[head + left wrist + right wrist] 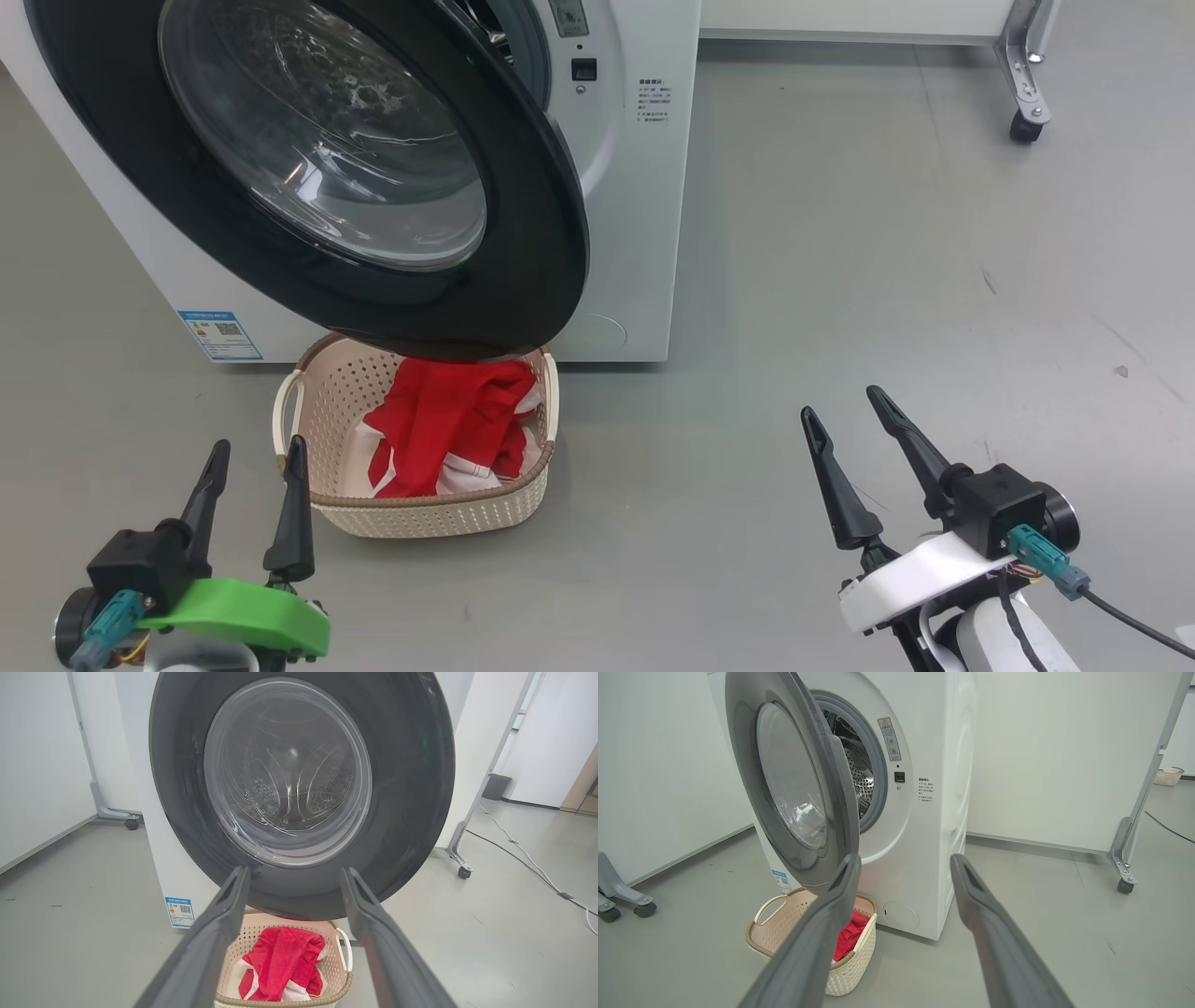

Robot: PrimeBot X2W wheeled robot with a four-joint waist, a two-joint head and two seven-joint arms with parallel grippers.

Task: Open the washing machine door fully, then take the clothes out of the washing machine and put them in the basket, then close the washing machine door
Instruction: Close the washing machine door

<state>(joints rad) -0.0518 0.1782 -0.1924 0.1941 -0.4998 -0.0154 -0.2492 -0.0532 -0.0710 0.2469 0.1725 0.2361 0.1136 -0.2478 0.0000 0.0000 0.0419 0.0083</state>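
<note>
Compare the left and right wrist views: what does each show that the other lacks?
Left wrist view: the washing machine door face-on, the steel drum seen through its glass. Right wrist view: the door edge-on, partly open, exposing the grey gasket, the bare drum and a warning sticker. Both: the basket holding the clothes, the blue label, plus that arm's open gripper: the left gripper, the right gripper.

Washer door (411,788) faces L gripper (295,871), fingers spread; red clothes (280,966) in basket (332,963) below door.

Grey floor (840,280), white panel (1055,756) w/ caster (1125,886), floor cable (514,855), small cream bin (1169,776) far back
</note>
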